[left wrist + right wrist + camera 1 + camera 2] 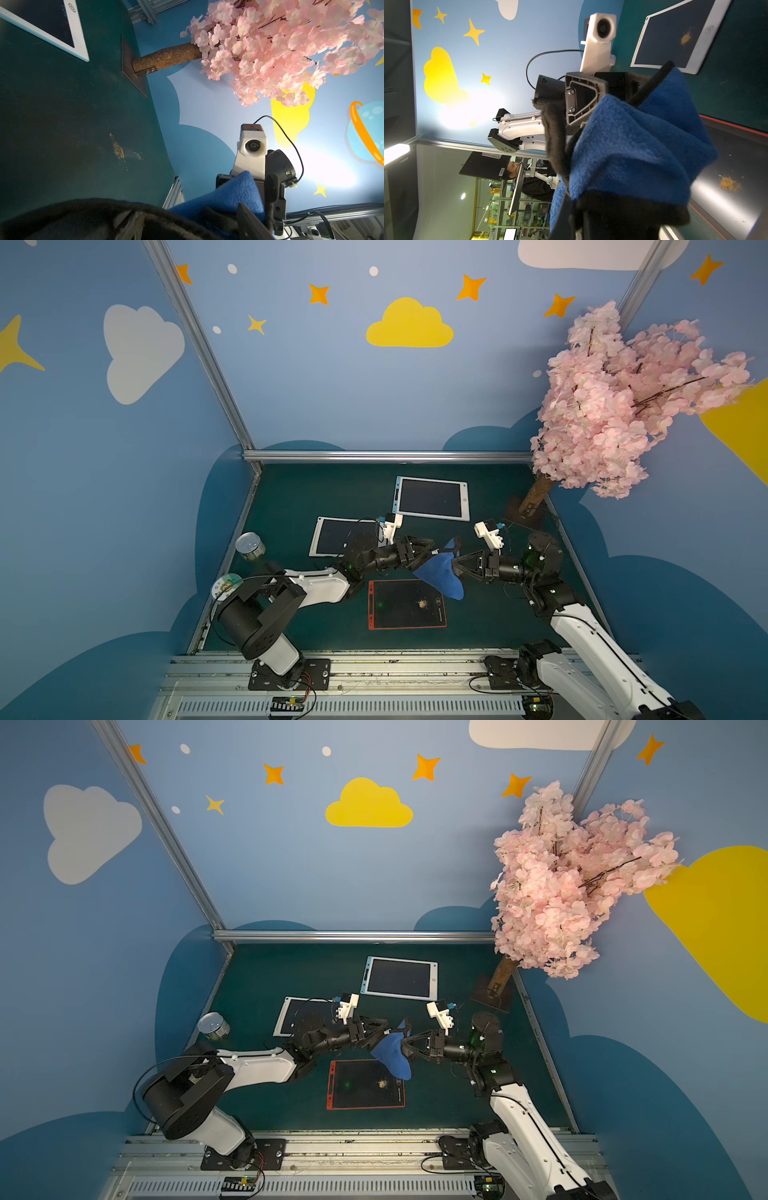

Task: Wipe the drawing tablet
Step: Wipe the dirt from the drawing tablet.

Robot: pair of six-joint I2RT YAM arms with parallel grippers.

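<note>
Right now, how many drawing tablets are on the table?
3: a blue-edged tablet at the back, a white-framed tablet partly behind the left arm, and a red-framed tablet nearest the robot.

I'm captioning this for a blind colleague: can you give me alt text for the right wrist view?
A bunched blue cloth fills the foreground, clamped in the right end effector. Beneath it lies a red-framed drawing tablet with a patch of crumbs; a white-framed tablet, also smudged, lies beyond.

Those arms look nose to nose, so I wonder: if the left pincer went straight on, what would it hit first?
The blue cloth, hanging from the shut right pincer. The open left pincer points straight at it, and the cloth seems to reach between its jaws, though depth is unclear.
</note>
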